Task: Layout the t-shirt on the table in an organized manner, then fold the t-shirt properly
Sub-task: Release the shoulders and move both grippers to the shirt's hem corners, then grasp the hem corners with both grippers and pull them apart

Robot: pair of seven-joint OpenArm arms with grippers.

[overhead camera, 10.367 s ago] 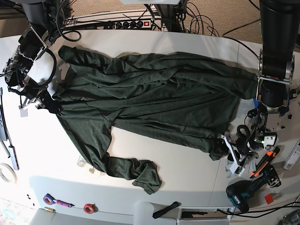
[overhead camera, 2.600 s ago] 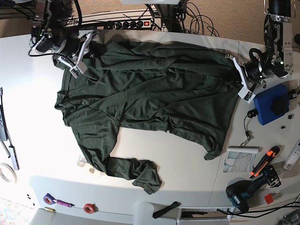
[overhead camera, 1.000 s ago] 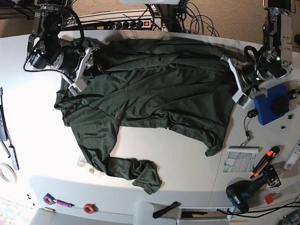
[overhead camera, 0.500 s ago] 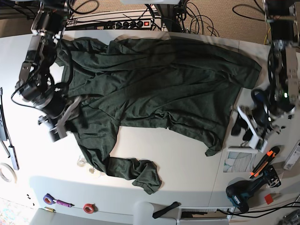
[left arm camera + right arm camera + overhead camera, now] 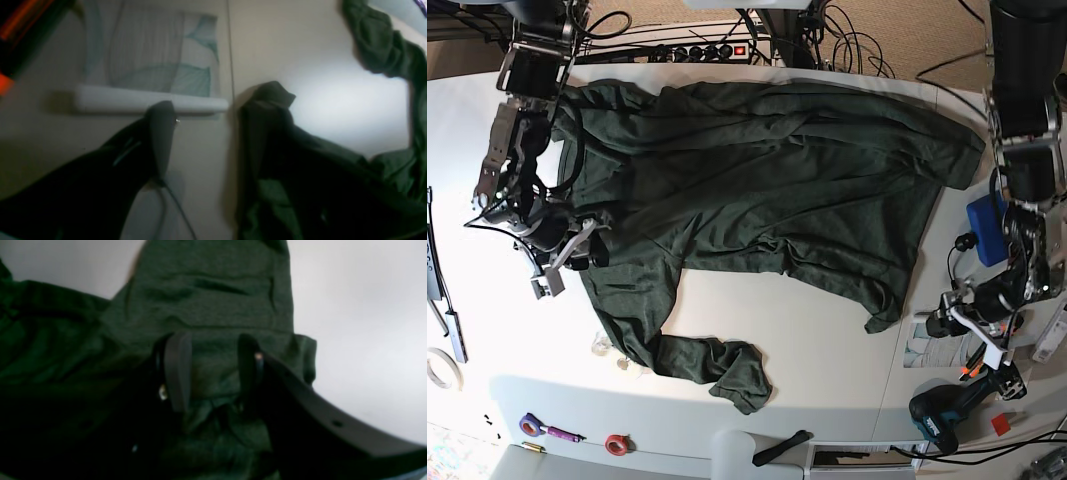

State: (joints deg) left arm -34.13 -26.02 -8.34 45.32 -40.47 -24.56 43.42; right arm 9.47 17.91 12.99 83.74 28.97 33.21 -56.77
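A broad white table [image 5: 807,350], crossed by a thin seam, carries the work; cables and a power strip [image 5: 712,50] line its far edge, and a cordless drill [image 5: 947,410] lies at the near corner on the left arm's side.

The t-shirt [image 5: 757,190] covers the far half of the table, body spread but rumpled. One sleeve trails toward the near edge and ends in a bunched heap; a hem corner points toward the left arm's side. The fabric looks thin, light and limp: it should drape and wrinkle, slide easily on the smooth top, and give no stiffness to push against. Judged best taken by a pinch at hem corners, shoulder seams or cuff, then drawn flat.

Right gripper [image 5: 210,373]: fingers parted, poised over the cloth at the garment's edge on its own side of the table. In the right wrist view fabric fills the gap between the fingers, but no closure on it is visible.

Left gripper [image 5: 947,320]: about half open, holding nothing, over bare table near a leaf-printed sheet with a white bar [image 5: 146,101]. The hem corner lies just beside it, across the seam.
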